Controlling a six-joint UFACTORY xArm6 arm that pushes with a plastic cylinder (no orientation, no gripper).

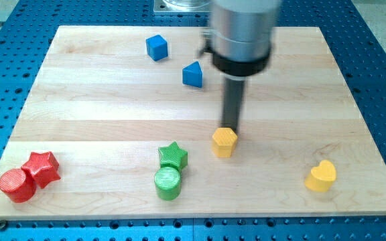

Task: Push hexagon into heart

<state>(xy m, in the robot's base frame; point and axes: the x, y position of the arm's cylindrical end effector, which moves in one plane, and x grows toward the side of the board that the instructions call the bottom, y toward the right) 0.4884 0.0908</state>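
Note:
The yellow hexagon (224, 141) lies on the wooden board, just right of the middle. The yellow heart (322, 175) lies toward the view's bottom right, well apart from the hexagon. My tip (231, 126) stands right at the hexagon's upper edge, on its top side, touching or nearly touching it. The rod rises from there into the grey cylinder at the view's top.
A green star (173, 155) and a green cylinder (167, 183) sit left of the hexagon. A red star (42, 168) and a red cylinder (16, 185) sit at the bottom left. A blue cube (157, 47) and a blue triangle (193, 74) lie near the top.

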